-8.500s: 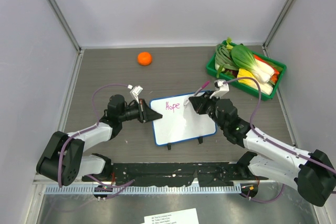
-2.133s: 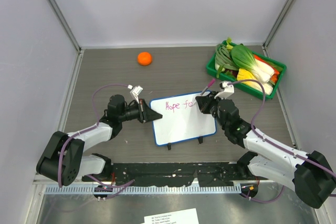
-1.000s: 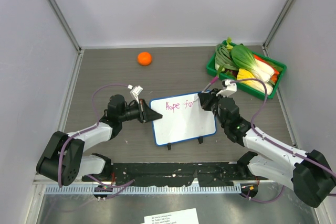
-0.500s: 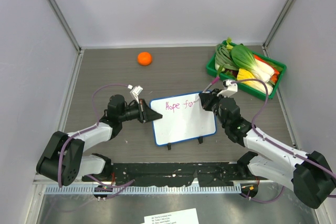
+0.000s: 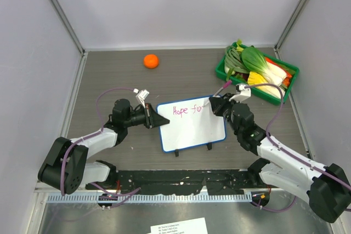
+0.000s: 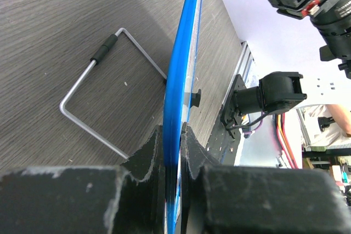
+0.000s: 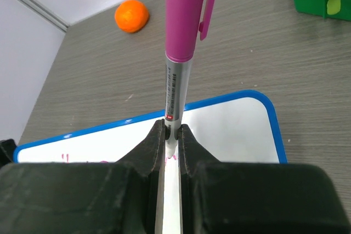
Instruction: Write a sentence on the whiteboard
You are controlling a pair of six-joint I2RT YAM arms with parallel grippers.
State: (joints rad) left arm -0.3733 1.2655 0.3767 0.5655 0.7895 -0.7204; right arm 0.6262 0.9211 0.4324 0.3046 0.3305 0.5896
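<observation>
Small white rectangular whiteboard with a thin blue rounded frame (image 5: 194, 130) stands on the grey wood-grain table (image 5: 109, 80), just beyond the arm bases, a bent metal wire foot (image 6: 104, 102) under it. Left gripper (image 5: 163, 120) at the whiteboard's left edge, jaws narrow and clamped on the blue frame. Right gripper (image 5: 214, 104) over the whiteboard's top right corner, pinched tight on the grey barrel of a pink-capped marker (image 5: 222, 88); the tip sticks out past the fingers. Pink handwriting (image 5: 186, 109) along the whiteboard's top edge reads "Hope for", one line only, rest of the surface blank. Beyond the whiteboard to the right, a green plastic tray (image 5: 219, 72) of leafy vegetables (image 5: 258, 58). Beyond it to the left, well apart, a round orange (image 5: 151, 61).
</observation>
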